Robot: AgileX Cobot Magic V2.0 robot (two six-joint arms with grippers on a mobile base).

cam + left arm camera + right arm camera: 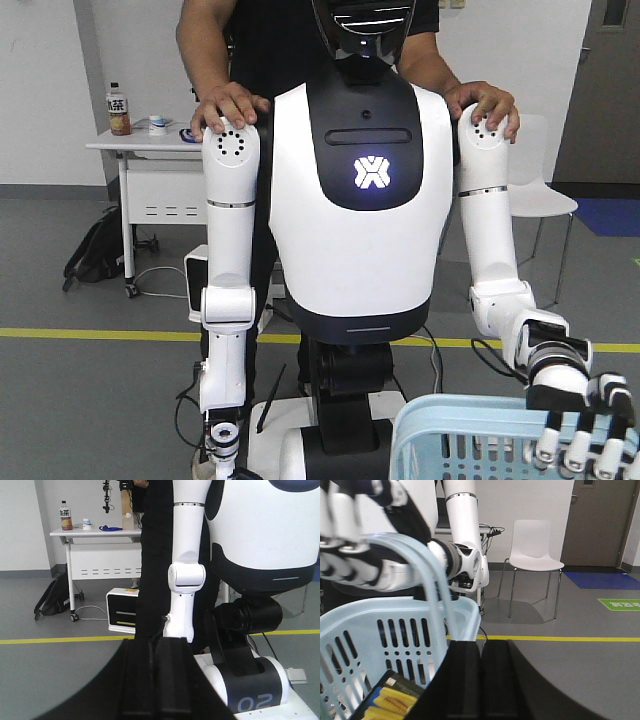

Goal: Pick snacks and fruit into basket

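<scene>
The left gripper [156, 646] shows in its own wrist view as two black fingers pressed flat together with only a thin seam between them and nothing pinched, hanging over grey floor. The right gripper [481, 647] looks the same, its fingers pressed together and holding nothing, just beside the near corner of the light blue basket [395, 617]. The basket's slotted wall and thick rim fill the lower left of the right wrist view, and its pale handle [422, 562] arches up into the white fingers of a humanoid robot's hand [350, 560], which wraps around it. Inside the basket lies the black snack box [390, 700] with its picture of yellow biscuit sticks, tilted and partly hidden behind the right gripper. In the front view the basket [450, 440] sits at the lower right, with the humanoid's hand at its far edge. The humanoid robot [360, 220] stands white and black, and a person [230, 103] behind it rests both hands on its shoulders. Farther back stand a white worktop [150, 150] carrying a bottle [118, 110], a backpack [95, 250] on the floor, and a white chair [532, 545].
</scene>
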